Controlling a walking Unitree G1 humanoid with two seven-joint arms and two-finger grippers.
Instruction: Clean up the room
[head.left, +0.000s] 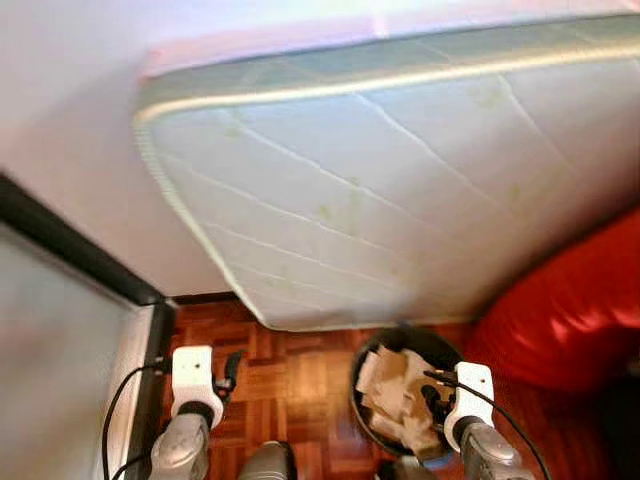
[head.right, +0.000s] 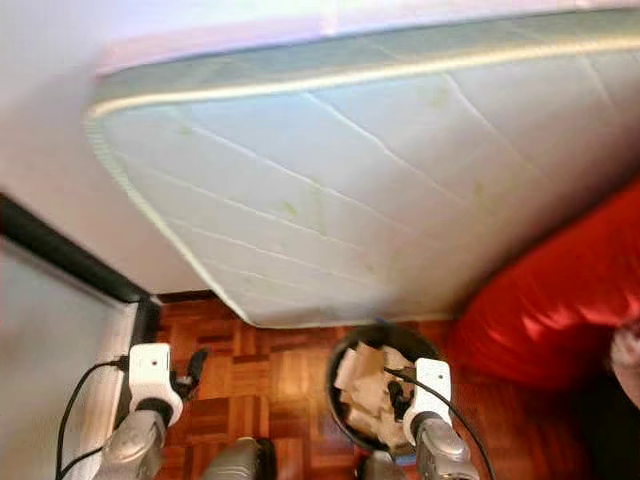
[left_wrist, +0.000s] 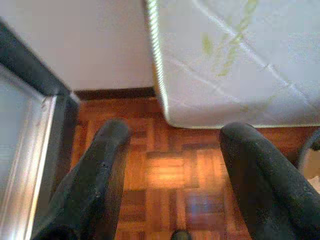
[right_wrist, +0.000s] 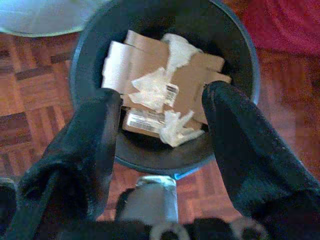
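Observation:
A round black bin (right_wrist: 165, 156) stands on the parquet floor, holding flattened brown cardboard (right_wrist: 150, 62) and crumpled white paper (right_wrist: 156, 86). The same bin (head.left: 398, 340) sits low and right of centre in the head views. My right gripper (right_wrist: 162, 97) hovers open just above the bin's mouth, with nothing between its fingers. The right gripper (head.left: 433, 392) is over the bin's right side. My left gripper (head.left: 229, 372) hangs open over bare floor to the left of the bin, and the left gripper (left_wrist: 172, 145) holds nothing.
A large white mattress (head.left: 400, 180) leans over the floor against the pale wall, its lower corner close to the bin. A red beanbag (head.left: 570, 310) lies at the right. A dark-framed glass door (head.left: 70, 350) runs along the left.

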